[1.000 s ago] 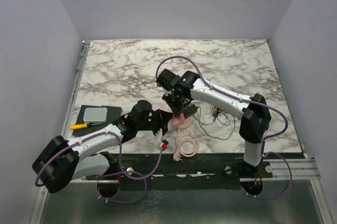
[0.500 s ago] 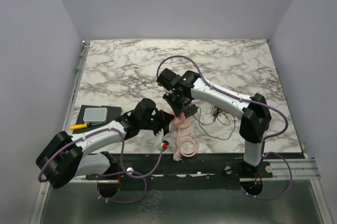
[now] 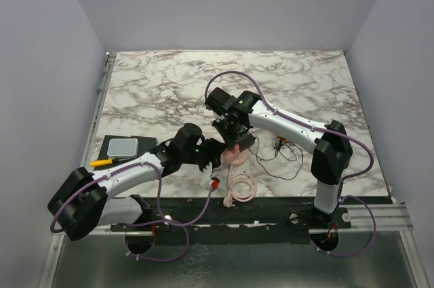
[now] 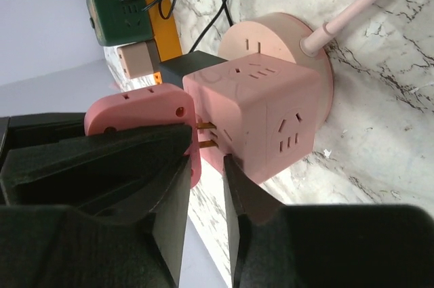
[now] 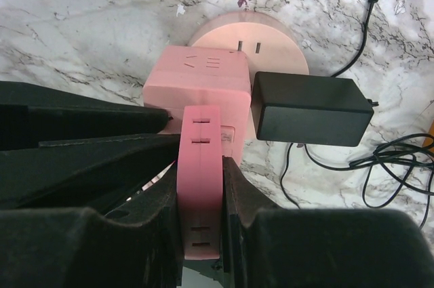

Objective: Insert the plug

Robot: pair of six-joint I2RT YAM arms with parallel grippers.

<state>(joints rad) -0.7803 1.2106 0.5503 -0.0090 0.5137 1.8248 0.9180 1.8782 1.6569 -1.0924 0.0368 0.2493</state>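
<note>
One pink plug [image 5: 200,132], one pink cube socket [image 5: 196,81], two grippers crowding it.
The socket sits toward the desk's [image 3: 163,78] near edge, with broad marble open beyond and one black adapter [image 5: 308,108] on its side. The right gripper [image 5: 201,179] is clenched on the plug, whose prongs [image 4: 207,133] meet the cube's side. The left gripper [image 4: 205,166] is barely parted and grasps nothing.

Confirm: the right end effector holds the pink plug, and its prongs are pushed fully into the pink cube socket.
Not fully: the left wrist view shows bare prongs between the pink plug and the pink cube socket. The right end effector does hold it.
</note>
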